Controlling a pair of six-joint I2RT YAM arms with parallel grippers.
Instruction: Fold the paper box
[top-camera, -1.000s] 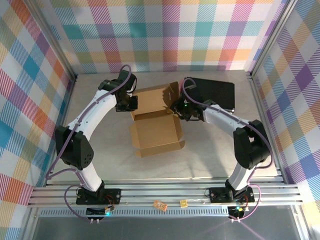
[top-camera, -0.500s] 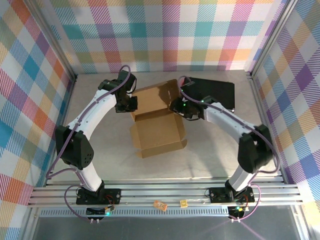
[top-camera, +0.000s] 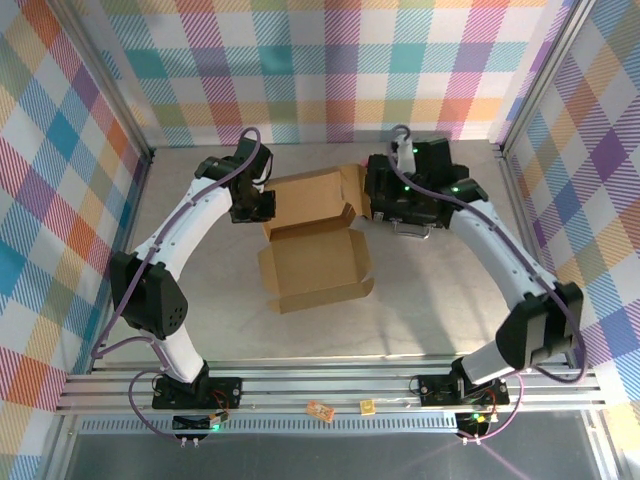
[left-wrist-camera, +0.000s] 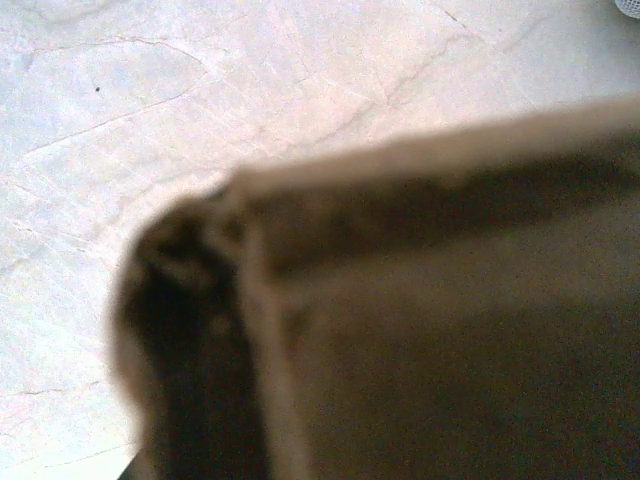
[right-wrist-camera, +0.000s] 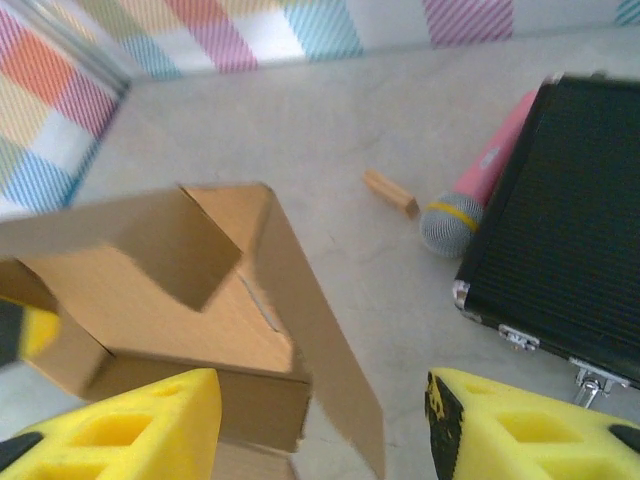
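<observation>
The table (top-camera: 430, 300) carries the paper box (top-camera: 318, 262) at its middle, between the two arms. The shallow brown tray lies open with its long axis running left to right, a little skewed. The lid (top-camera: 305, 195) extends from the near long edge toward the arms' bases. To the right of the box sits a black case (right-wrist-camera: 560, 200), with the right arm reaching over it. The left gripper (top-camera: 258, 208) is at the far left corner. Its jaws are closed, and the left wrist view has blurred cardboard pressed right up against the camera, so it appears to pinch the box's edge there. The right gripper (top-camera: 373, 207) is at the opposite far right corner, just beside the tray's upright side flap (right-wrist-camera: 325, 340). In the right wrist view its yellow fingers (right-wrist-camera: 130, 425) stand well apart, gripping nothing. The flap's free edge hangs in the gap between them, nearer the right finger and touching neither. So the box lies ahead of and to the left of the open jaws, and the right arm is the nearer one to this flap. I judge that tucking the flap inward falls to it while the left side stays pinned. Beyond the flap lie a pink microphone (right-wrist-camera: 482, 170) and a small wooden block (right-wrist-camera: 390, 192), both clear of the box.
</observation>
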